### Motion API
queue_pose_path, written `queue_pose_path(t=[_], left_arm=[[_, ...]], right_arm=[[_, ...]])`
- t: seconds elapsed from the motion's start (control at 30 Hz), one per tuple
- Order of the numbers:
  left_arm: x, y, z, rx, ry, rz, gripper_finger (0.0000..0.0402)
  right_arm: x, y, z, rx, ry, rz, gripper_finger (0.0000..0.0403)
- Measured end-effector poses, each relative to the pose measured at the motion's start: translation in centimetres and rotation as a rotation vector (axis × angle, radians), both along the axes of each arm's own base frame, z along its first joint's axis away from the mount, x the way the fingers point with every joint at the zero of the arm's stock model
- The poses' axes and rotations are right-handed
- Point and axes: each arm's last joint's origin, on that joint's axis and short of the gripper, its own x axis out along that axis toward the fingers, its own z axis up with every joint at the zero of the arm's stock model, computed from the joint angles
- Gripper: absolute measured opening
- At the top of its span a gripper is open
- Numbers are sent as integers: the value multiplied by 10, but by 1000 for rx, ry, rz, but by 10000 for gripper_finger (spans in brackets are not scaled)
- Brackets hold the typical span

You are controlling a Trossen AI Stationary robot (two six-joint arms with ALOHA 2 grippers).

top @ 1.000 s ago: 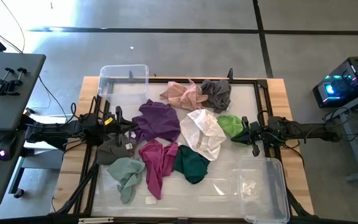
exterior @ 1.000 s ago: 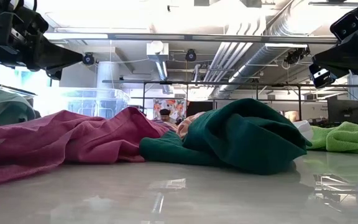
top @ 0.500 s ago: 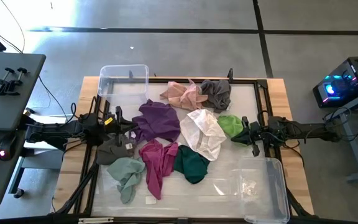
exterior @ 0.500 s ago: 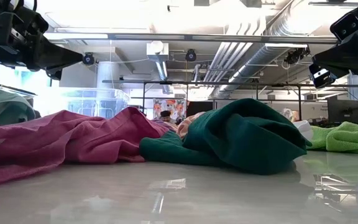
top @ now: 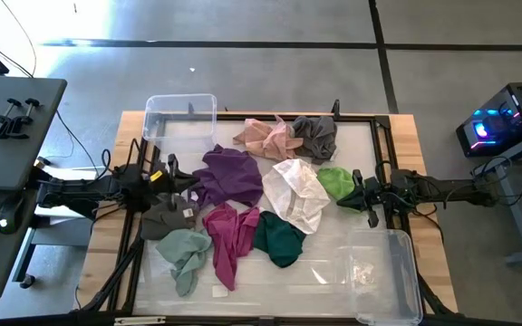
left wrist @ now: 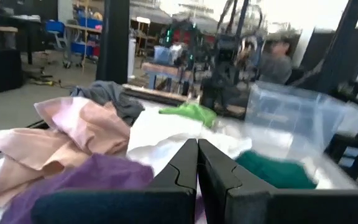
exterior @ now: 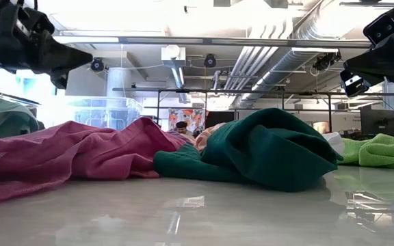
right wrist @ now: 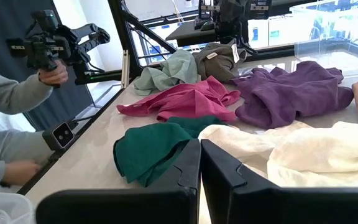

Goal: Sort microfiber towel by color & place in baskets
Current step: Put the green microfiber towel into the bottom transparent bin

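Several crumpled microfiber towels lie in a heap mid-table: purple (top: 229, 177), peach (top: 263, 136), grey (top: 315, 136), white (top: 297, 195), lime (top: 336, 181), magenta (top: 229, 235), dark green (top: 279, 240), sage (top: 187, 254) and dark grey (top: 166, 217). The small clear basket (top: 179, 118) stands at the far left corner. The larger basket (top: 379, 272) is near the right. My left gripper (top: 191, 188) (left wrist: 197, 163) hovers shut by the purple towel's left edge. My right gripper (top: 344, 194) (right wrist: 200, 163) hovers shut beside the lime towel.
A black frame rail (top: 270, 116) runs around the white work surface. A person (right wrist: 5, 106) with a hand on a black jointed control arm stands just past the table's near edge. A side table with clamps (top: 12, 118) sits left of the robot. Bare surface (top: 311, 272) lies in front of the heap.
My left gripper has risen slightly in the low view. The towels and my right gripper have stayed put.
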Motion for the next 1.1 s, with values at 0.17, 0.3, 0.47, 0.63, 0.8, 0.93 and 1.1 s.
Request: queue_pose_path(t=[0.17, 0.3, 0.47, 0.63, 0.8, 0.93, 1.1], left_arm=[[0, 0, 6, -66, -75, -1, 0], [0, 0, 7, -65, -80, -7, 0], [0, 0, 2, -29, -29, -9, 0], [1, -1, -1, 29, 17, -25, 0], [1, -1, -1, 57, 17, -25, 0], [1, -1, 0, 64, 15, -24, 0], [0, -1, 0, 43, 9, -25, 0]], right_arm=[[0, 0, 0, 0, 1, 0, 5], [0, 0, 0, 0, 1, 0, 5], [0, 0, 0, 0, 1, 0, 5], [0, 0, 0, 0, 1, 0, 5], [0, 0, 0, 0, 0, 0, 5], [1, 0, 5, 81, -35, -9, 5], [1, -5, 28, 263, -262, -176, 5]])
